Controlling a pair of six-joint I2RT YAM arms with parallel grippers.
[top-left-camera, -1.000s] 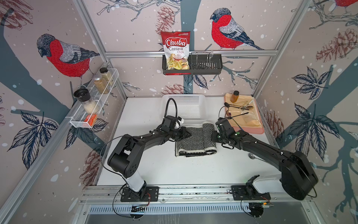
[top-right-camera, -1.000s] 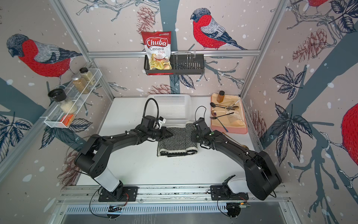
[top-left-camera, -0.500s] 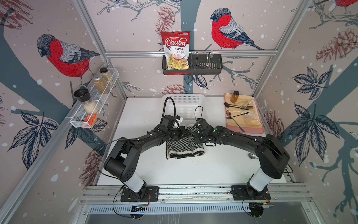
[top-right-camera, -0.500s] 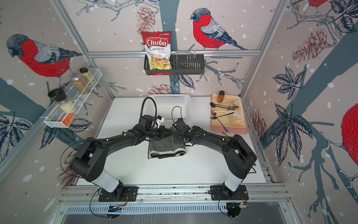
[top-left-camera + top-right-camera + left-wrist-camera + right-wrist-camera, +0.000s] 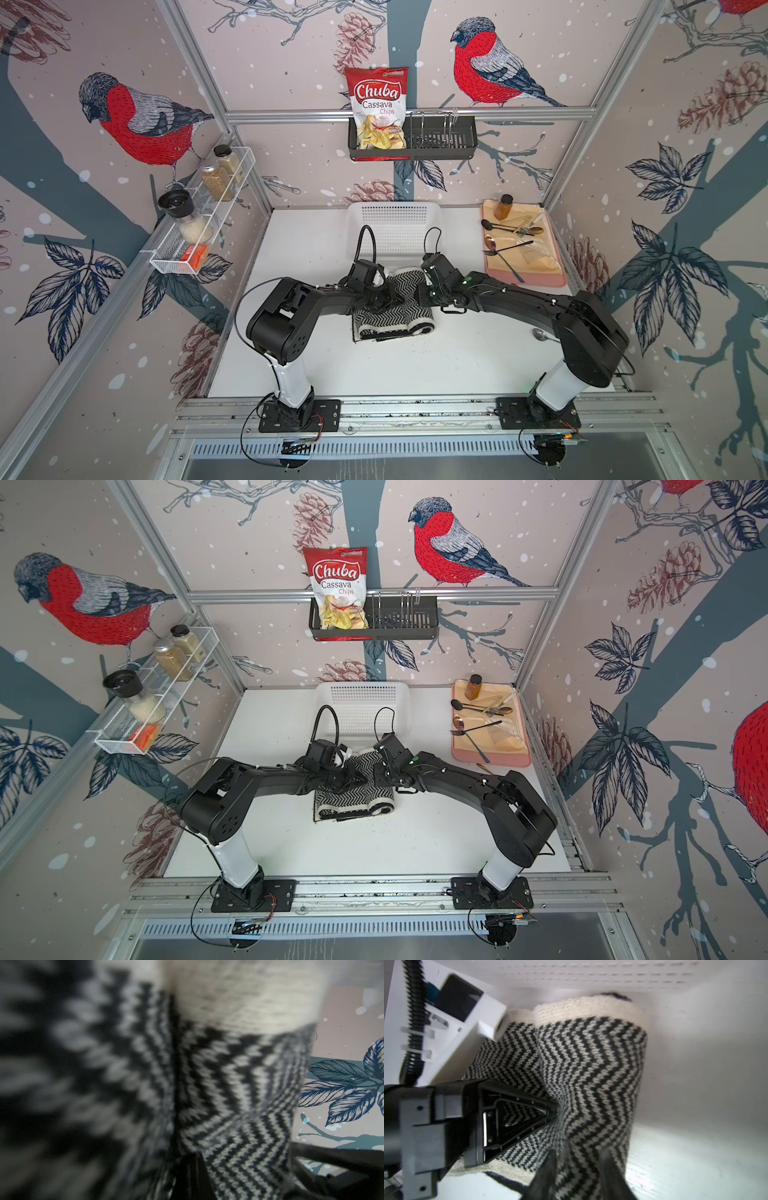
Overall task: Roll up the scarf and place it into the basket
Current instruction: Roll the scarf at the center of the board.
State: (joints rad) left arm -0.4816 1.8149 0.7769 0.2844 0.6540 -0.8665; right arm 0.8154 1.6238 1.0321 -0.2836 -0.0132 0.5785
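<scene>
The scarf [image 5: 395, 318] lies in the middle of the desk [image 5: 415, 370], just in front of the basket [image 5: 394, 206]. It is partly rolled, zigzag side out, with a flat bit under it. The left claw [image 5: 388, 297] is shut tight on a fold of the scarf. The right claw [image 5: 579, 1176] has its jaws apart, and the thick roll sits between them. It is hard to tell if they press on it.

The step in hand looks like the rolling. To do it well, the left claw should hold the cloth firm so the roll does not fall open. The right claw should take hold of the whole roll, not just the top layer, and turn it slowly over the flat bit. The two claws are very close together, so they must not bump. The roll should end up snug and small enough to fit in the basket.
</scene>
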